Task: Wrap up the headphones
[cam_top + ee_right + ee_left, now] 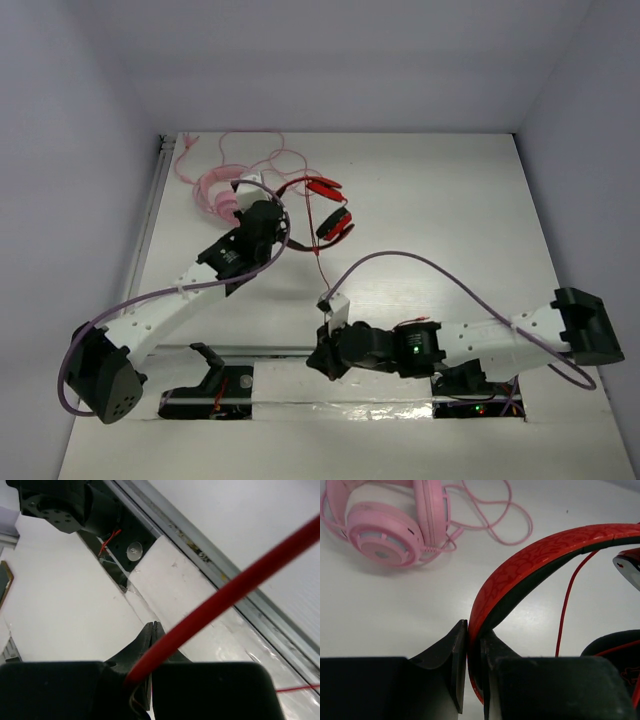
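Red patterned plastic fills the slit of the left gripper [473, 635]: its jaws are nearly closed, pinching the headband [530, 555] of the red headphones [322, 205]. From there, the left wrist view shows the band arching up and right, black underneath, with the thin red cable [566, 610] hanging beneath it. The pink headphones [385, 535] lie well apart at the upper left.

The right gripper [152, 630] is closed almost fully on the cable, which runs taut from the jaws toward the upper right. Behind it, the right wrist view shows a metal rail [200, 555] and the white table [65, 605].

Only the top view shows the whole layout. The red headphones sit at the far middle of the table just beside the pink ones, ear cups [335, 225] toward the right. The cable drops from them toward the right arm.
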### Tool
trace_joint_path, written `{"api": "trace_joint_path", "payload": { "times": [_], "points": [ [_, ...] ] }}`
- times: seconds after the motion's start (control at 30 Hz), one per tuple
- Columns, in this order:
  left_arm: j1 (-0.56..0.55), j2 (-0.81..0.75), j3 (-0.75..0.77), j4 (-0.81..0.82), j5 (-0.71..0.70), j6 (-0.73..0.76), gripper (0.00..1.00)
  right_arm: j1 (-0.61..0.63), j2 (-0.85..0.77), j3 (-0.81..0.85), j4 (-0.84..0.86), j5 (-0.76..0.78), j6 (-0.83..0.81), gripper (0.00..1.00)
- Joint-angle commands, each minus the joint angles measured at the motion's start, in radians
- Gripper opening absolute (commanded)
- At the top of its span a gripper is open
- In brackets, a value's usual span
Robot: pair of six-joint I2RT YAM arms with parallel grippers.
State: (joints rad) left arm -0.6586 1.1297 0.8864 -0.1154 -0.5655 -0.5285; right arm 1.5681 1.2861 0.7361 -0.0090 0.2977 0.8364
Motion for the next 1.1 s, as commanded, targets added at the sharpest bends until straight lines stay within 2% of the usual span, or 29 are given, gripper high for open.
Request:
{"api": "trace_joint_path", "payload": {
  "times": [0.0,0.23,0.37,0.5,0.57,0.63,0.87,1.07],
  "points": [
    [-0.084,-0.010,-0.047,0.002,-0.114,-0.028,0.00,0.003,-0.089,0.101,-0.245,0.078,-0.066,0.00],
    [-0.203,-0.001,-0.106,-0.101,-0.091,-0.045,0.00,-0.011,-0.214,0.225,-0.520,0.260,-0.213,0.00],
    [-0.236,0.013,-0.106,-0.122,0.048,-0.005,0.00,-0.074,-0.266,0.229,-0.552,0.258,-0.281,0.00],
    [-0.294,0.053,-0.031,-0.213,0.200,0.044,0.00,-0.135,-0.292,0.244,-0.586,0.268,-0.330,0.00],
    [-0.303,0.077,-0.006,-0.253,0.248,0.106,0.00,-0.204,-0.288,0.253,-0.615,0.274,-0.341,0.00],
    [-0.312,0.097,0.038,-0.289,0.297,0.145,0.00,-0.247,-0.289,0.258,-0.603,0.265,-0.358,0.00],
    [-0.334,0.209,0.072,-0.297,0.378,0.235,0.00,-0.281,-0.274,0.299,-0.536,0.202,-0.460,0.00],
    [-0.345,0.144,0.062,-0.276,0.548,0.380,0.00,-0.394,-0.257,0.284,-0.516,0.141,-0.513,0.00]
  ]
}}
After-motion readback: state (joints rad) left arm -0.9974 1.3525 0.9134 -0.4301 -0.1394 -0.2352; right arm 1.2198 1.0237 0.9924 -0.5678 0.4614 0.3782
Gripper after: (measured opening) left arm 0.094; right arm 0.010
